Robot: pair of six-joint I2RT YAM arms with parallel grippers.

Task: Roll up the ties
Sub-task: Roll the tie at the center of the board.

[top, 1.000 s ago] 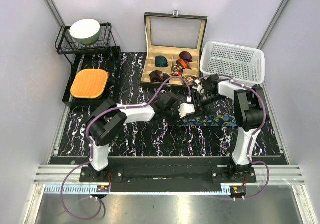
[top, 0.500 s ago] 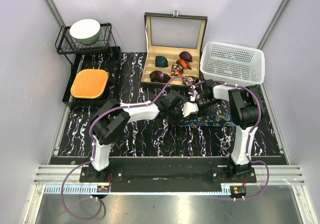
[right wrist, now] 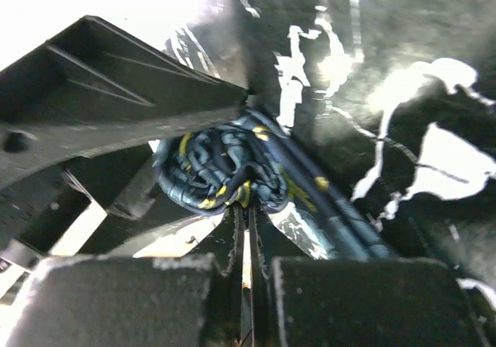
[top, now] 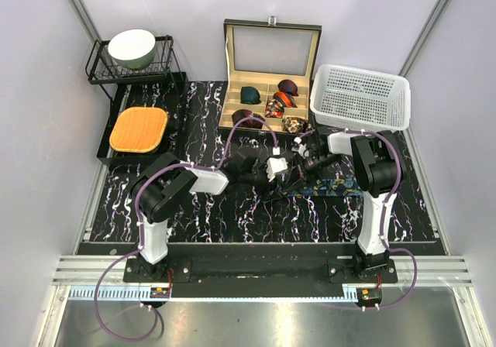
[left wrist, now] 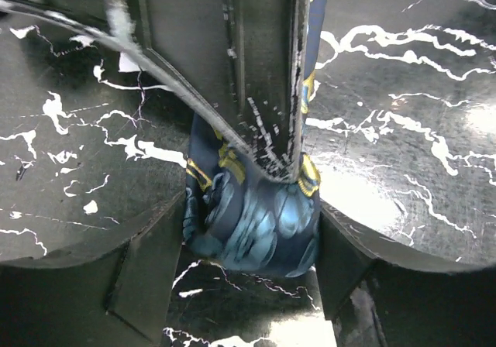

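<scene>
A dark navy tie with teal-and-gold pattern is partly rolled: its coil (left wrist: 252,231) rests on the black marbled table, and the unrolled strip (top: 335,186) trails to the right. My left gripper (left wrist: 252,205) is open, its fingers standing close on either side of the coil. From the opposite side my right gripper (right wrist: 246,204) is shut on the tie, pinching a fold at the centre of the coil (right wrist: 209,169). In the top view the left gripper (top: 279,173) and the right gripper (top: 298,169) meet mid-table.
An open wooden box (top: 226,108) at the back holds coiled ties: green (top: 250,94), maroon (top: 288,86) and red-orange (top: 285,99). A white basket (top: 360,97) stands right of it. At back left are a black rack with a bowl (top: 132,49) and an orange cushion (top: 139,128).
The right gripper has shut on the coil's centre and shifted left. The left gripper has opened from its grip on the coil, and its arm has drawn back leftward.
</scene>
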